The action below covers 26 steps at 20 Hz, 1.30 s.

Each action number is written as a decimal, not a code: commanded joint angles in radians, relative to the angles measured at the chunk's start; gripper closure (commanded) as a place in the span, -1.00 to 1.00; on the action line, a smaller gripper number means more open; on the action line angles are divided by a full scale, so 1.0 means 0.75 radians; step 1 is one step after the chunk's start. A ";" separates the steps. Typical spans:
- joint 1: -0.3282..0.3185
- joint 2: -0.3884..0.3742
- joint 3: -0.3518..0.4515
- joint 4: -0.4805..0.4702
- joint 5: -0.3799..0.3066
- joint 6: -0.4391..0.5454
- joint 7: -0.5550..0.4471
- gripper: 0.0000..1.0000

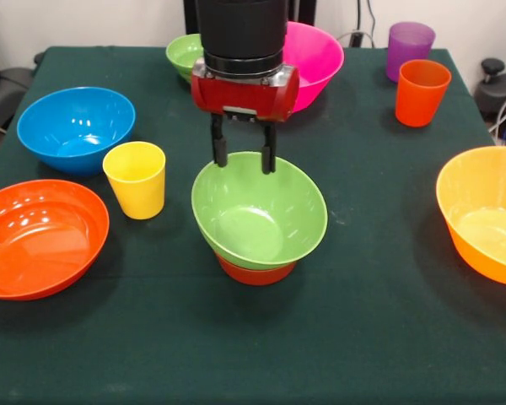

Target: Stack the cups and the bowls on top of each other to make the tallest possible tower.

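Observation:
A medium green bowl sits tilted on a small red-orange bowl at the table's middle, forming a low tower. My gripper hangs over the green bowl's far rim. Its fingers are apart and hold nothing. A yellow cup stands left of the tower. An orange cup and a purple cup stand at the far right. A large yellow-orange bowl lies at the right edge. A small green bowl and a large pink bowl lie behind the arm.
A blue bowl and a shallow orange bowl lie on the left side. All stand on a dark green tablecloth. The arm hides part of the pink and small green bowls.

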<state>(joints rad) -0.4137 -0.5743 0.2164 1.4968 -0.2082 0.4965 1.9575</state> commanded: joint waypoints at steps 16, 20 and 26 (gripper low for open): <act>0.272 0.068 -0.092 -0.261 0.082 0.295 0.179 -1.00; 0.307 0.107 -0.141 -0.332 0.077 0.312 0.178 -1.00; 0.373 0.184 -0.213 -0.479 0.052 0.370 0.180 -1.00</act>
<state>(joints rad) -0.1670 -0.5325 0.0861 1.2494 -0.1513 0.6445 1.9575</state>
